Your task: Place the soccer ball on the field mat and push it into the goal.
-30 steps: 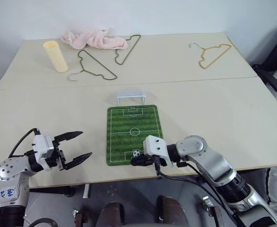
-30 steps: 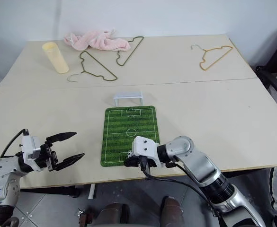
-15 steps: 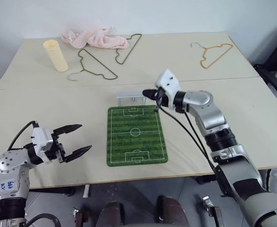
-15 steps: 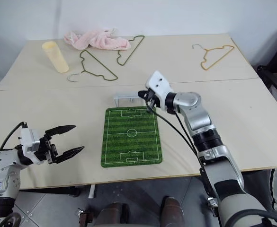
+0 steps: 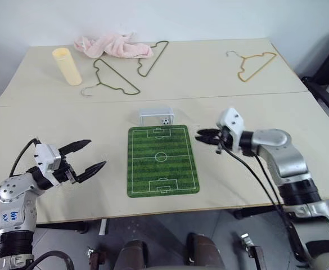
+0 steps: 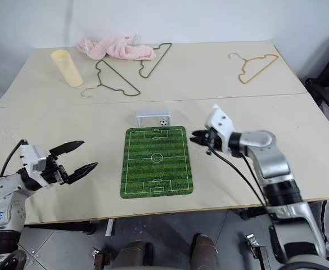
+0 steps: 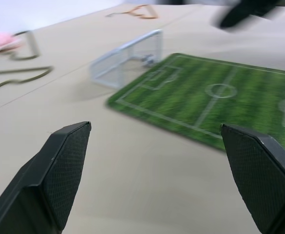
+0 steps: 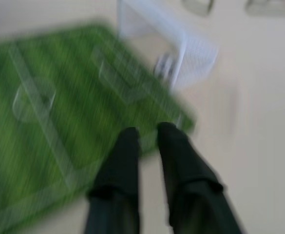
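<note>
The soccer ball [image 5: 165, 121] lies inside the goal [image 5: 156, 116], near its right post. The goal stands on the table just past the far end of the field mat [image 5: 162, 161], which lies flat at the table's middle. My right gripper [image 5: 201, 135] hovers beside the mat's far right corner, pointing left toward it, its fingers [image 8: 128, 146] a narrow gap apart and holding nothing. My left gripper [image 5: 90, 156] is wide open and empty over bare table, well left of the mat; its fingers [image 7: 66, 161] frame the goal [image 7: 127, 61] and mat [image 7: 215, 95].
On the far table lie a pink cloth [image 5: 113, 45], a pale yellow cylinder [image 5: 66, 66], two dark wire hangers [image 5: 115, 77] and a tan hanger [image 5: 253, 63]. A seam joins the two tables behind the goal. The table's front edge runs just below the mat.
The ball went from the mat's near end into the goal. My right gripper swept up the mat to the goal, then drew back right and parted its fingers. The left gripper barely shifted.
</note>
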You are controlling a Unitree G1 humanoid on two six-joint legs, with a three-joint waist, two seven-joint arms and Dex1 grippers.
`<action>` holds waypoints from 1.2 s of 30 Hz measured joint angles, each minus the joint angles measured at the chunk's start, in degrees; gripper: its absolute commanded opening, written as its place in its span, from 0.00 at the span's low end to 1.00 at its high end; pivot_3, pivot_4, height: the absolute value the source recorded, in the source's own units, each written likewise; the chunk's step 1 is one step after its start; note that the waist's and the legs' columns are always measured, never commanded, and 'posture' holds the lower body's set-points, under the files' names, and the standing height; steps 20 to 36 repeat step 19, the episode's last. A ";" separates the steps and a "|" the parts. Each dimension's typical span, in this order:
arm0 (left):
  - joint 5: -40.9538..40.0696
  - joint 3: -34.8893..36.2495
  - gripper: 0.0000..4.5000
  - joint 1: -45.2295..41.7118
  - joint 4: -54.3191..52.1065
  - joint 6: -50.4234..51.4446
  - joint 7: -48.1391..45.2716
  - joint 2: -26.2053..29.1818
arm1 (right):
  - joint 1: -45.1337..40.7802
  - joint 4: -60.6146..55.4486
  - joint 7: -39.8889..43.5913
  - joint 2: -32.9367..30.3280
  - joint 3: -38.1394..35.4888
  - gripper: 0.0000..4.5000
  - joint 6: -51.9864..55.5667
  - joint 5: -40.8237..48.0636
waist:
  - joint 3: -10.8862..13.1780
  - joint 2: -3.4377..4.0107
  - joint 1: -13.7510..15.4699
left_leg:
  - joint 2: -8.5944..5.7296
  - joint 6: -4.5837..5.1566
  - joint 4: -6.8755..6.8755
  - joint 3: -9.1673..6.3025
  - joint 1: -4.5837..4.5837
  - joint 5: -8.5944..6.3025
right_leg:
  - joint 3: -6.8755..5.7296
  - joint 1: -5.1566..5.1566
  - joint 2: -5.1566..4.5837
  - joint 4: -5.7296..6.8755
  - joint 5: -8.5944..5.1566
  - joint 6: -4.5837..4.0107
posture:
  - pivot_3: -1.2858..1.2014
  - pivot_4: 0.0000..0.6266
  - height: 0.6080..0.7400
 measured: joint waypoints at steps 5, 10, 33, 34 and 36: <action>-1.24 2.82 1.00 0.66 0.48 0.49 1.96 -0.52 | 5.85 4.27 12.11 -5.21 -3.72 0.82 -7.65 4.28 | 0.01 -0.02 -0.10 | 0.01 0.00 -0.02 0.08 0.04 0.00 | 0.02 0.00 0.00 -0.02 0.00 0.00 | 0.52 0.24 1.00; -1.76 5.55 1.00 3.03 3.07 0.52 1.87 -0.38 | 4.23 13.79 16.29 -6.26 -6.71 0.88 -12.67 5.71 | 0.02 -0.02 -0.19 | 0.02 0.00 0.04 0.18 0.14 0.00 | 0.08 0.04 -0.01 0.00 0.00 0.00 | 0.52 0.24 1.00; -3.38 10.07 1.00 5.81 4.49 1.86 1.70 0.23 | 1.98 26.57 20.97 -6.59 -11.05 0.88 -21.95 6.18 | 0.02 -0.03 0.00 | 0.03 0.00 0.02 0.18 0.13 0.00 | 0.06 0.04 -0.02 0.00 0.00 0.00 | 0.52 0.24 1.00; -3.38 10.07 1.00 5.81 4.49 1.86 1.70 0.23 | 1.98 26.57 20.97 -6.59 -11.05 0.88 -21.95 6.18 | 0.02 -0.03 0.00 | 0.03 0.00 0.02 0.18 0.13 0.00 | 0.06 0.04 -0.02 0.00 0.00 0.00 | 0.52 0.24 1.00; -3.38 10.07 1.00 5.81 4.49 1.86 1.70 0.23 | 1.98 26.57 20.97 -6.59 -11.05 0.88 -21.95 6.18 | 0.02 -0.03 0.00 | 0.03 0.00 0.02 0.18 0.13 0.00 | 0.06 0.04 -0.02 0.00 0.00 0.00 | 0.52 0.24 1.00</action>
